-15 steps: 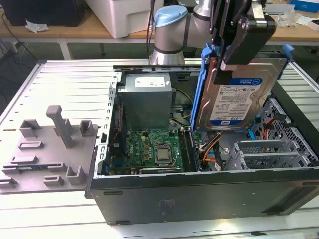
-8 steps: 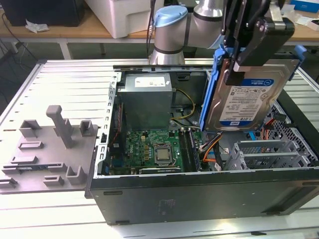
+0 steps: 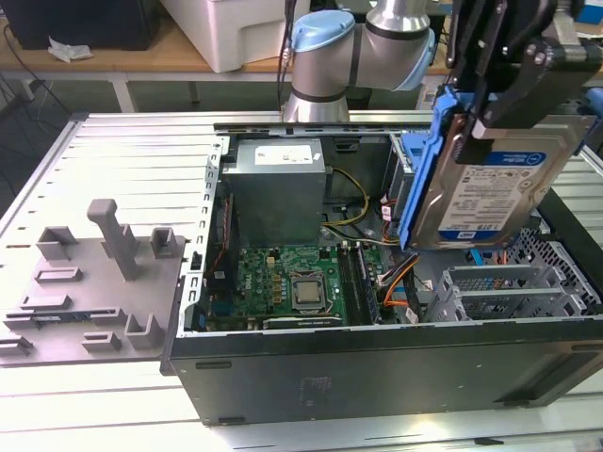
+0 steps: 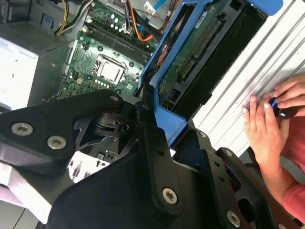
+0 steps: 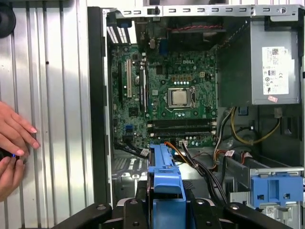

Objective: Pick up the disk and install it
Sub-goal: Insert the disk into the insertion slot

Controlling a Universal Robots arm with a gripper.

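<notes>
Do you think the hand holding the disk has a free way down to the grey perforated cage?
Probably yes: the hand holds the disk above the open case, nothing visibly between it and the perforated cage.

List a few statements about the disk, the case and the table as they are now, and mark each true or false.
1. The gripper holds the disk above the open computer case. True.
2. A person's hand rests on the table beside the case. True.
3. The disk lies flat on the table. False: it hangs tilted in the air.
4. A panel covers the case's inside. False: the motherboard lies in plain sight.
</notes>
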